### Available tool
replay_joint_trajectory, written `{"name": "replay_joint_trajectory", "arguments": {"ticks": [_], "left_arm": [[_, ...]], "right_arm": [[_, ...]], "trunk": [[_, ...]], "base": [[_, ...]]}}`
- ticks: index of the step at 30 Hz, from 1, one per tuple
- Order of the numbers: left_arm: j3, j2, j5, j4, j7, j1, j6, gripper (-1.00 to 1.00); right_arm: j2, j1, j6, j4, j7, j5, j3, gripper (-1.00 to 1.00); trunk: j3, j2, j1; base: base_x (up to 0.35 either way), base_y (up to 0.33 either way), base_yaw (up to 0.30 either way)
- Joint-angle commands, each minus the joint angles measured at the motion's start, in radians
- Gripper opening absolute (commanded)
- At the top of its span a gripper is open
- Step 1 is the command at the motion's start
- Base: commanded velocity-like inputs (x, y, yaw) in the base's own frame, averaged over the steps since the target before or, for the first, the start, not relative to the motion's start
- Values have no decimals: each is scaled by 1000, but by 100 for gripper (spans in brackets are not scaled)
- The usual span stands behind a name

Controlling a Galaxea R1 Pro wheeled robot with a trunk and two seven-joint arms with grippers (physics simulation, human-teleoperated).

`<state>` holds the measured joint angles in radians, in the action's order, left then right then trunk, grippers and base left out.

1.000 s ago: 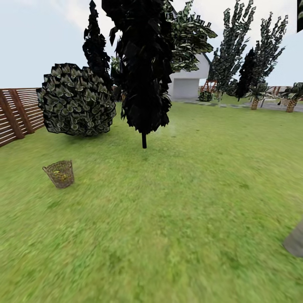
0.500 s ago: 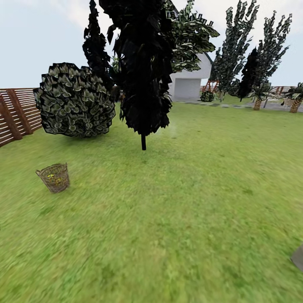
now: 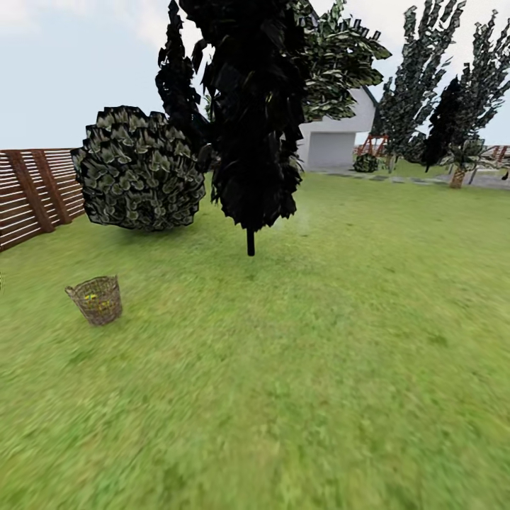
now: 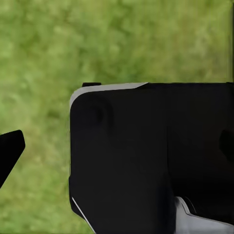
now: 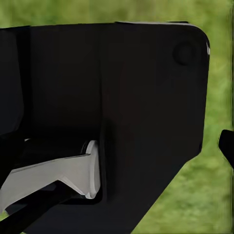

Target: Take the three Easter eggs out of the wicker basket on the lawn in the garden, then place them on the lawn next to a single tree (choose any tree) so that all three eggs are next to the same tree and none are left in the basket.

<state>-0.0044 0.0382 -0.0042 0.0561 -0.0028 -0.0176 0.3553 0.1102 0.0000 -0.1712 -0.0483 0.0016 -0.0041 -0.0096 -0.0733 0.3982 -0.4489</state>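
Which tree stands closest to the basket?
The dark-foliaged tree with the thin black trunk, mid-lawn, right of the wicker basket; the pale-trunked trees stand far back.

One wicker basket [image 3: 97, 300], one round bush [image 3: 138, 168], one fence [image 3: 32, 193], one white building [image 3: 333, 138]

Open lawn [image 3: 319, 368] all round basket [image 3: 95, 299]. Obstacles well behind: round bush [image 3: 138, 168], dark tree [image 3: 249, 241], fence [image 3: 32, 191] at left.
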Motion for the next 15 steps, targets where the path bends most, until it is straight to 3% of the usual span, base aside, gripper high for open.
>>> {"name": "replay_joint_trajectory", "arguments": {"ticks": [1, 9, 15], "left_arm": [[0, 0, 0, -1, -1, -1, 4, 100], [0, 0, 0, -1, 0, -1, 4, 100], [0, 0, 0, -1, 0, -1, 4, 100]], "right_arm": [[0, 0, -2, -1, 0, 0, -1, 100], [2, 0, -2, 1, 1, 0, 0, 100], [0, 0, -2, 0, 0, 0, -1, 100]], "trunk": [[-1, 2, -1], [7, 2, -1], [12, 2, -1]], "base": [[284, -188, 109], [281, -186, 170], [305, -74, 139]]}}
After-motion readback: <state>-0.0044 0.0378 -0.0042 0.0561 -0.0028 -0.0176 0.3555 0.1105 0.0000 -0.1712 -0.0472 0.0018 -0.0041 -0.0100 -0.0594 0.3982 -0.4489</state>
